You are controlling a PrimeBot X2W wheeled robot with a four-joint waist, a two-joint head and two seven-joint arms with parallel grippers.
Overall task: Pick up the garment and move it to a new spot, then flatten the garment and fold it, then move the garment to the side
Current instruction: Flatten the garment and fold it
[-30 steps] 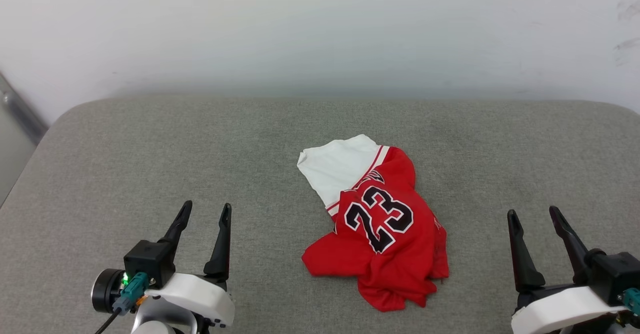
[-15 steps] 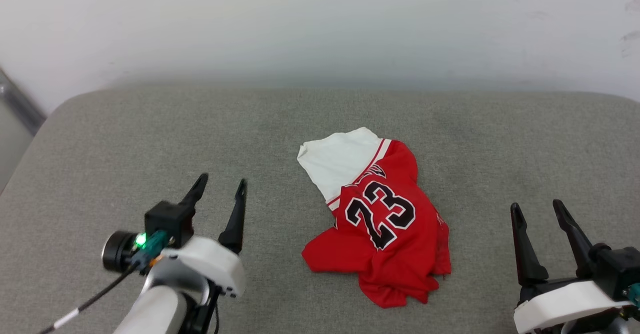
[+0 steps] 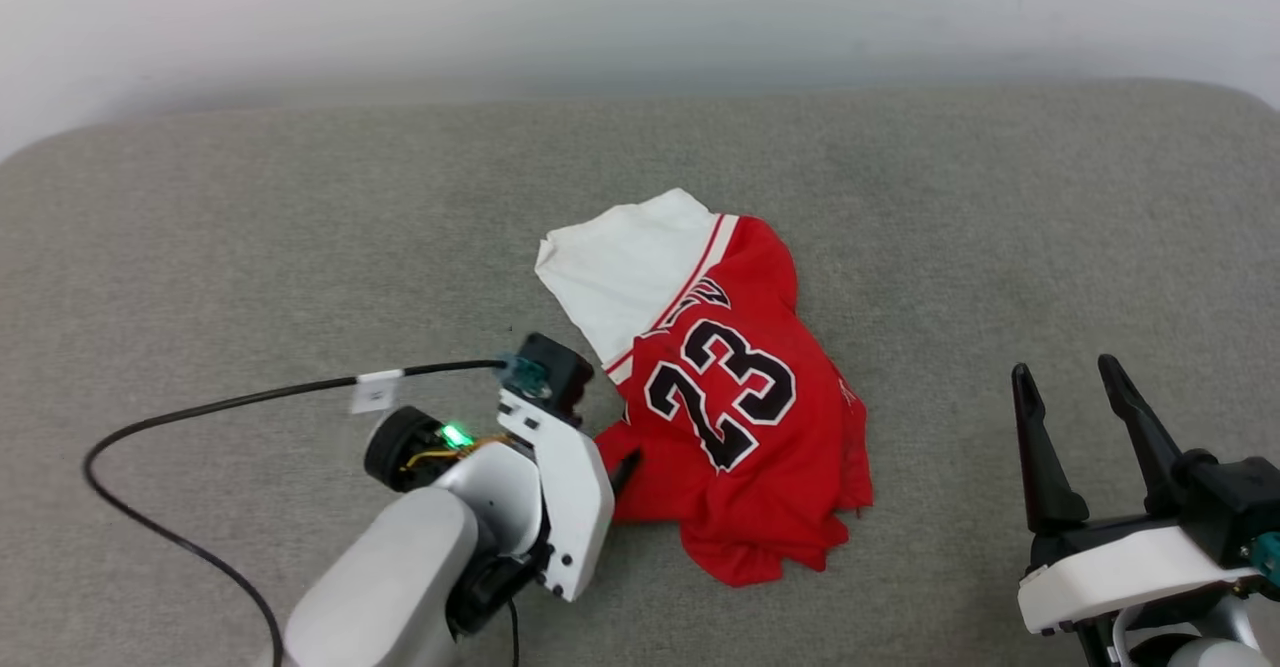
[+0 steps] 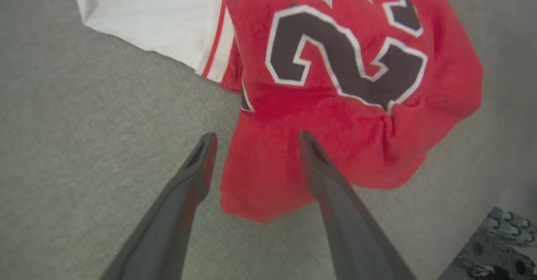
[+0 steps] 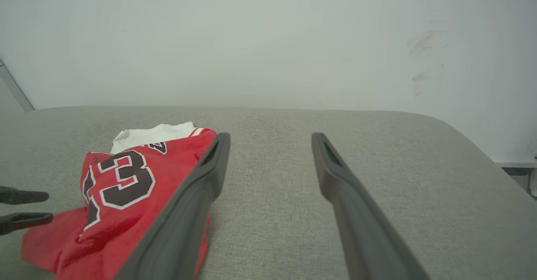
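— Where's the shirt?
— The shirt (image 3: 730, 417) lies crumpled near the middle of the grey tabletop (image 3: 250, 227). Its black "23" faces up, and a white sleeve (image 3: 625, 262) spreads toward the wall (image 3: 640, 7).
— And the left end effector?
— The left end effector (image 4: 256, 136) is at the shirt's near left corner, spread wide across the red edge. One finger is over bare tabletop, the other over red cloth. It grips nothing. Whether a tip touches the cloth, I cannot tell.
— The right one?
— The right end effector (image 3: 1064, 367) is spread wide too and empty. It is well apart from the shirt, off to its right.
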